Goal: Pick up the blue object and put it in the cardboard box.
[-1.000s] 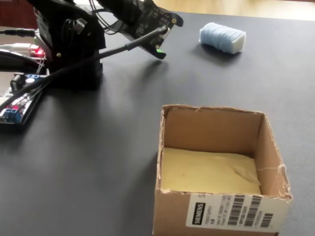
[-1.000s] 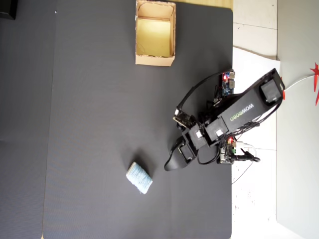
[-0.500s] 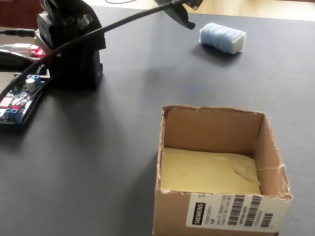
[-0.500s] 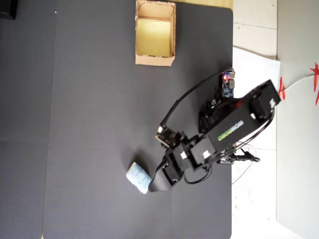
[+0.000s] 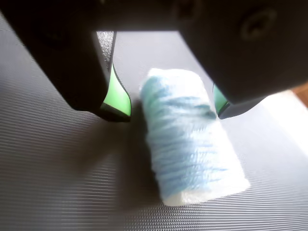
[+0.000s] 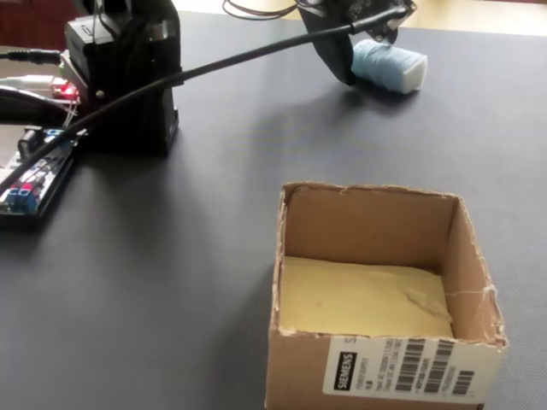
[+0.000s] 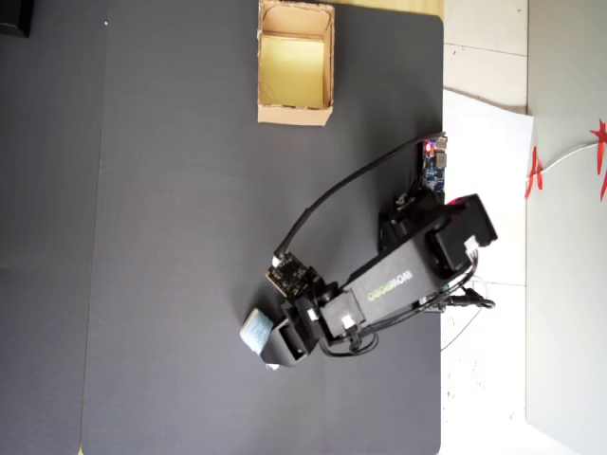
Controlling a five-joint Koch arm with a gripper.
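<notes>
The blue object [image 5: 190, 139] lies on its side on the dark ribbed mat, a roll of pale blue yarn. My gripper [image 5: 169, 109] is open, with one green-padded jaw on either side of the roll's far end. The left jaw stands a little apart from the roll and the right jaw is close against it. In the fixed view the blue object [image 6: 391, 65] lies at the far edge with the gripper [image 6: 363, 47] lowered over it. From overhead the blue object [image 7: 253, 328] shows partly under the gripper [image 7: 267, 343]. The cardboard box [image 6: 376, 226] stands empty, far from the roll, at the top of the overhead view [image 7: 294, 116].
The arm's black base [image 6: 128, 77] stands at the back left of the fixed view, with circuit boards [image 6: 34, 175] beside it. A black cable [image 6: 214, 64] runs from the base to the gripper. White paper [image 7: 484, 142] lies past the mat's right edge.
</notes>
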